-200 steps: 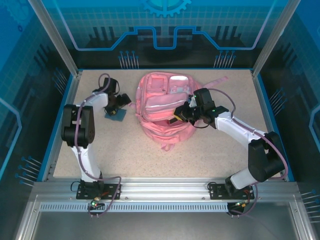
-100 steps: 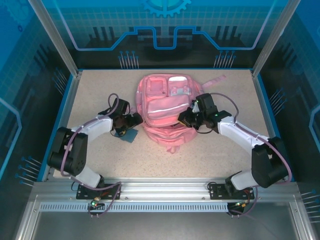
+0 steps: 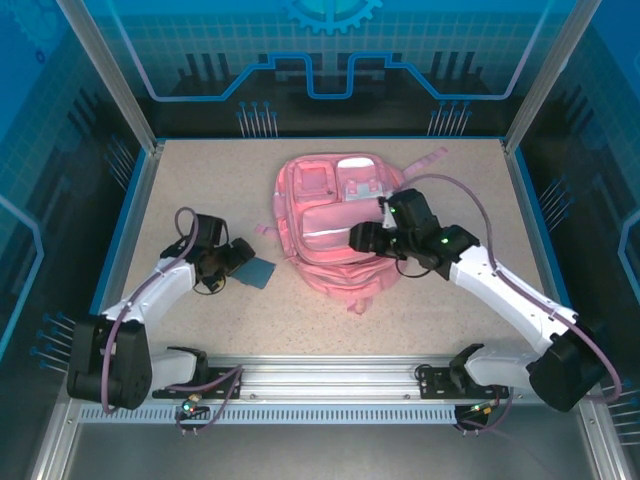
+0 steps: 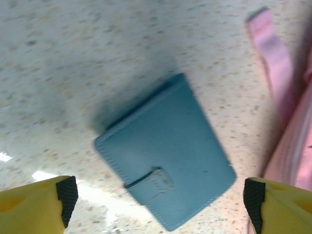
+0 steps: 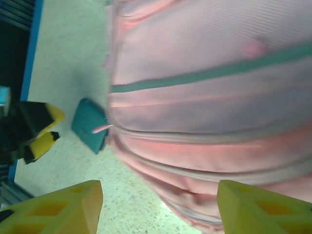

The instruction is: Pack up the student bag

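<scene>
Top view was sharp, evenly lit from overhead, shadows faint. Left wrist was motion-blurred: white glare on the surface [image 4: 19, 165], soft shadow beside the wallet [image 4: 165, 175]. Right wrist smeared the student bag [image 5: 209, 97] badly.

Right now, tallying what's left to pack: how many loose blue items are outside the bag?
1. A blue wallet-like case lies on the table just left of the pink student bag. More could be hidden inside or under it.
</scene>
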Controlling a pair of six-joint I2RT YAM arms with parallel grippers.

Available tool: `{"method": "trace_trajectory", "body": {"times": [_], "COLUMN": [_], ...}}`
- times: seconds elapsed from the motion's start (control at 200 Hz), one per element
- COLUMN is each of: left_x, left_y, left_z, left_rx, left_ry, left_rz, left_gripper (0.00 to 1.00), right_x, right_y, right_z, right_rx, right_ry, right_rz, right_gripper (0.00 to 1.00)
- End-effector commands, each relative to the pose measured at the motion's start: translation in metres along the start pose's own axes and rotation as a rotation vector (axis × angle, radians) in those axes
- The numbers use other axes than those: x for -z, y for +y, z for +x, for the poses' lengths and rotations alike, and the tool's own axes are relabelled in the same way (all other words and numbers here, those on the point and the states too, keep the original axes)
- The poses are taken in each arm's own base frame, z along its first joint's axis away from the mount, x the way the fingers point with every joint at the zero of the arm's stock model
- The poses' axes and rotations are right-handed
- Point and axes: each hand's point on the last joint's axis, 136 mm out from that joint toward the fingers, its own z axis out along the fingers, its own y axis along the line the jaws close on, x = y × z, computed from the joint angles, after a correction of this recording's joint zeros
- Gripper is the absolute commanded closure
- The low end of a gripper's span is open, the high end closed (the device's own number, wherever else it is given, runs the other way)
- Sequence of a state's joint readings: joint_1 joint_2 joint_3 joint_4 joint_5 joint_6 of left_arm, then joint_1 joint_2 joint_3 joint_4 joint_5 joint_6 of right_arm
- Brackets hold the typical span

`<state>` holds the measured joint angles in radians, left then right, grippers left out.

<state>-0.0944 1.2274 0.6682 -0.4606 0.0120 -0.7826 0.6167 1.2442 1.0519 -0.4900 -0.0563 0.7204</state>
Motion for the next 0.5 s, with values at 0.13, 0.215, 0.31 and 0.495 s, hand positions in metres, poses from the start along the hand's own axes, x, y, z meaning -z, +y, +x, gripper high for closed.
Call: {"method": "trace_trajectory", "body": {"times": [0.13, 0.215, 0.31, 0.495], "left_x": [0.002, -0.001, -0.005, -0.014], "left_y": [0.02, 0.019, 0.017, 0.015], "left_z": [0.006, 0.009, 0.01, 0.012], "left_rx": [0.133, 0.146, 0.157, 0.176], "left_ry": [-0.015, 0.001, 0.011, 0.032], "left_rz": [0.025, 0.043, 0.063, 0.078], "left_gripper": [0.24, 0.32, 0.4, 0.51], "right_x": [-0.057, -0.092, -0.131, -0.193], "right_y": [0.103, 0.13, 0.144, 0.147], "right_z": [0.027, 0.041, 0.052, 0.06], "right_rx": [0.361, 0.429, 0.452, 0.483], "right_ry": [0.149, 0.231, 0.308, 0.371], "right_rz": [-0.153, -0.18, -0.191, -0.124], "right_gripper": [0.4, 0.43, 0.46, 0.47]}}
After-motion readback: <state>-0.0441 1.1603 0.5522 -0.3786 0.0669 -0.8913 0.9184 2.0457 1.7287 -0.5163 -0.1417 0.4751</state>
